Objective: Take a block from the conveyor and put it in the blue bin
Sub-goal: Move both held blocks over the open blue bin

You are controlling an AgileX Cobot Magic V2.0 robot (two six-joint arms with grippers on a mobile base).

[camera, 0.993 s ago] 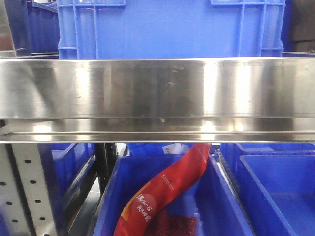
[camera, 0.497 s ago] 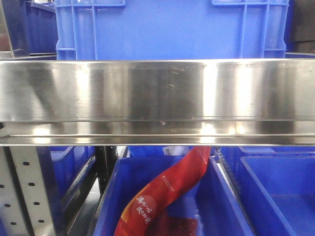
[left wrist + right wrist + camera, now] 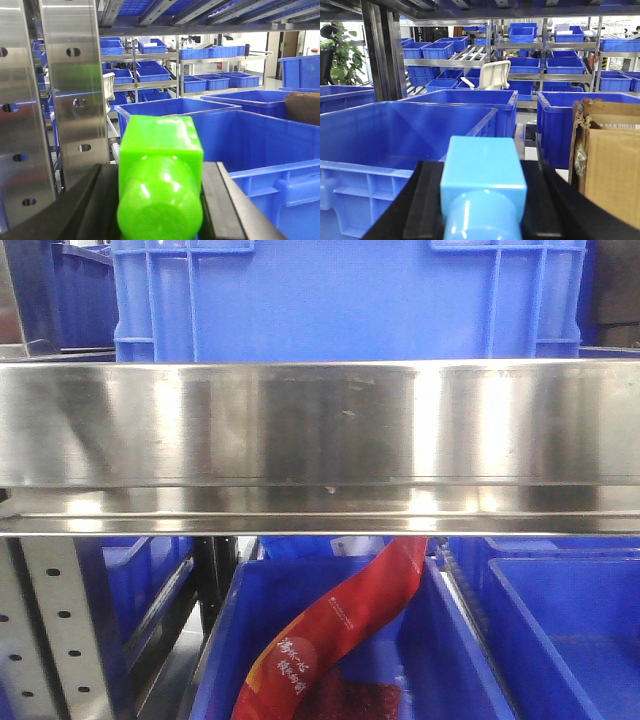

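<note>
We see our L claw (image 3: 160, 172) clamped on a green block (image 3: 160, 150), w/ a blue bin (image 3: 245, 135) just beyond it & a perforated steel post (image 3: 75, 90) at left. Our R claw (image 3: 482, 175) grips a light-blue block (image 3: 482, 155), facing the same blue bin (image 3: 405, 125) w/ a cardboard box (image 3: 612, 165) at right. Front cam: steel rail (image 3: 320, 420) across, red packet (image 3: 340, 625) in a lower bin (image 3: 440, 660)

white chinese characters on the red pouch (image 3: 340, 625) are too blurred to read.
</note>
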